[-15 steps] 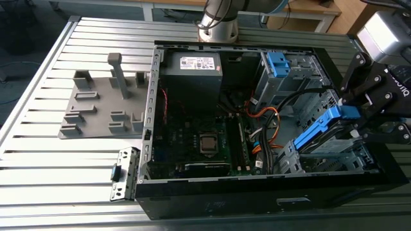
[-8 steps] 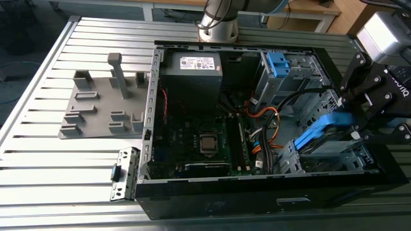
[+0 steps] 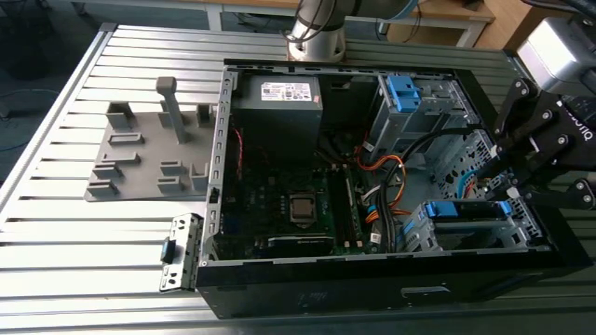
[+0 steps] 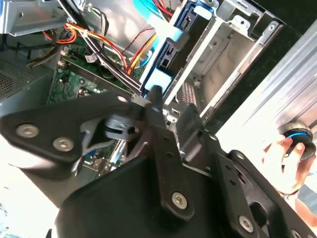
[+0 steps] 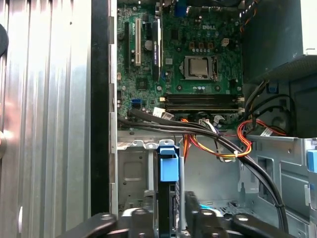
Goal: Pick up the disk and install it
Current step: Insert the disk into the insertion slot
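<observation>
The disk, in its blue frame, stands on edge in the drive cage at the front corner of the open computer case; in the exterior view its blue frame shows along the top of that cage, at the exterior view's right. The end effector sits right over it, its two black fingers open and clear of the disk's upper edge. In the second wrist view the same fingers are short of the blue frame where it enters the cage. Beside the cage, orange and black cables run across to the green circuit board. Farther along the case another blue bracket sits in a second cage. The case rests on a ribbed metal worktop, with a grey fixture plate well apart at the exterior view's left. A person's hand shows in the second wrist view.
</observation>
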Motion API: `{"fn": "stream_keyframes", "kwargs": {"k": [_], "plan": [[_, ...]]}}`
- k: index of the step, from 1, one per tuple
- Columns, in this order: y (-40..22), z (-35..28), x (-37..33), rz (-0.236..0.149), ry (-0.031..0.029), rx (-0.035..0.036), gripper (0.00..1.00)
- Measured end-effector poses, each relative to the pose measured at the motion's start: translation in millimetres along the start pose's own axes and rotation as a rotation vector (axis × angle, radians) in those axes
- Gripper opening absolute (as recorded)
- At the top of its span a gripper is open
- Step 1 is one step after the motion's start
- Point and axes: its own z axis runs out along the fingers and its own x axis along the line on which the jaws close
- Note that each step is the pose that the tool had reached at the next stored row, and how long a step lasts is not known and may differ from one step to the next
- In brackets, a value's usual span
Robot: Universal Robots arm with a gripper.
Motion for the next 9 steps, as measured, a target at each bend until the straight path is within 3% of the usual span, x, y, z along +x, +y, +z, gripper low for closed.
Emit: {"fn": "stream_keyframes", "kwargs": {"k": [1,6,9], "plan": [[0.0,0.0,0.0,0.000,0.0000,0.0000,0.36],[0.0,0.1,0.0,0.000,0.0000,0.0000,0.13],[0.0,0.2,0.0,0.000,0.0000,0.0000,0.11]]}}
